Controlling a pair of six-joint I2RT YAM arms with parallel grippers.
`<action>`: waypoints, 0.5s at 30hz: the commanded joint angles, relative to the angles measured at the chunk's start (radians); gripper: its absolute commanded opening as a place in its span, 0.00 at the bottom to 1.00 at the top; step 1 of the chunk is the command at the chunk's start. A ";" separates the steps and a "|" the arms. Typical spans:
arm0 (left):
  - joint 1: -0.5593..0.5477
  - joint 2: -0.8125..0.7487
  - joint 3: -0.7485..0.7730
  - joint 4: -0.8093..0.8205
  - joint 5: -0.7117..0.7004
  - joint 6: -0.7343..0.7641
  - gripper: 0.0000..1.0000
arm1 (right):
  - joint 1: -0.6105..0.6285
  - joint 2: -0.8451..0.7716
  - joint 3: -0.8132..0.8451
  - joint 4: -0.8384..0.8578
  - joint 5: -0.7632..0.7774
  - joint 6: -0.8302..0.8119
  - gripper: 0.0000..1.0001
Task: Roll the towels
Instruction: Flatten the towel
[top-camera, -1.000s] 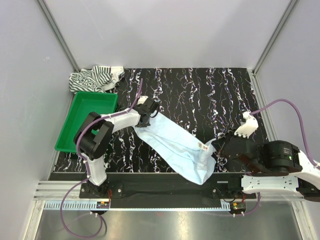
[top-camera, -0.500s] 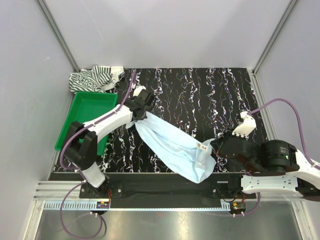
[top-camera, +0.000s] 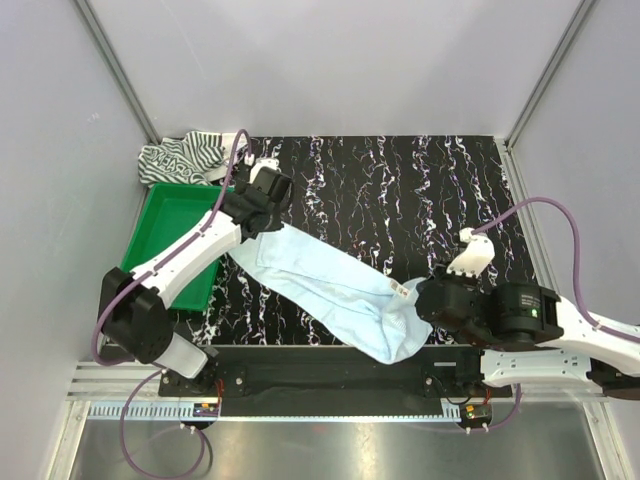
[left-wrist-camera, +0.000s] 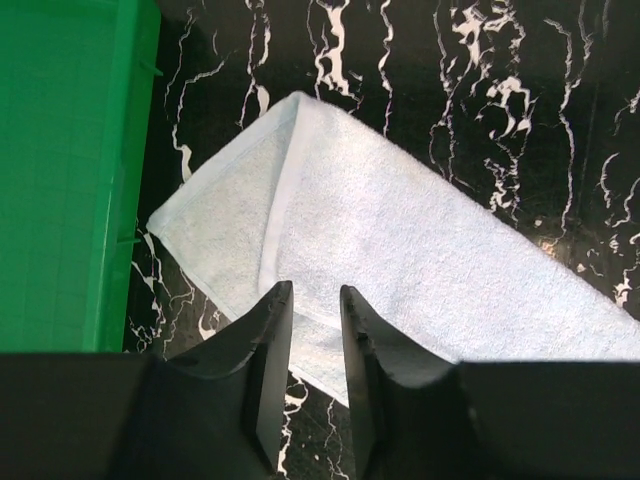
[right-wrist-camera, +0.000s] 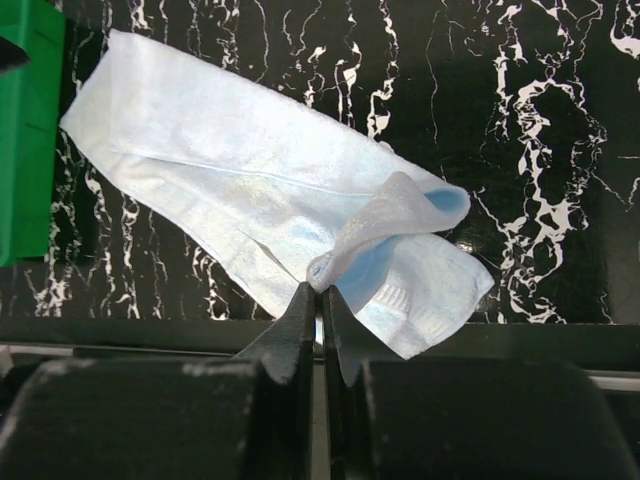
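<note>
The light blue towel (top-camera: 330, 285) is lying stretched out on the black, white-veined counter (top-camera: 400, 190). One end is resting just beside the right wall of the green tray (top-camera: 165, 212), and the rest is running diagonally away from the tray toward the near edge of the counter. At the tray end the cloth is lying flat, with a corner pointing away from the arms and a hem band running down from that corner. The left gripper (left-wrist-camera: 312, 298) is hanging over this tray-side end with its fingers parted and released. Nothing is sitting between them, and the towel is showing through the gap. The fingertips are clear of the cloth. At the end farthest from the tray, the right gripper (right-wrist-camera: 320, 292) is clenching a raised fold of the light blue towel, with its two fingers pressed almost together on the cloth. The pinched fold is arching up off the counter and curling over, showing a deeper blue inner side. A small white label (top-camera: 398, 289) is showing on the towel near it. The striped towel (top-camera: 190, 157) is sitting bunched just beyond the far edge of the tray, in the far left corner of the counter, well apart from both grippers.
</note>
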 joint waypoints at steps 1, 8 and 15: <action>0.014 -0.006 -0.072 0.026 0.050 0.008 0.29 | -0.003 -0.052 0.011 -0.210 0.063 0.065 0.00; 0.066 -0.008 -0.244 0.113 0.009 -0.133 0.60 | -0.003 -0.060 -0.047 -0.106 -0.019 -0.002 0.00; 0.214 0.047 -0.335 0.187 0.045 -0.158 0.65 | -0.003 -0.008 -0.064 -0.092 -0.056 0.007 0.00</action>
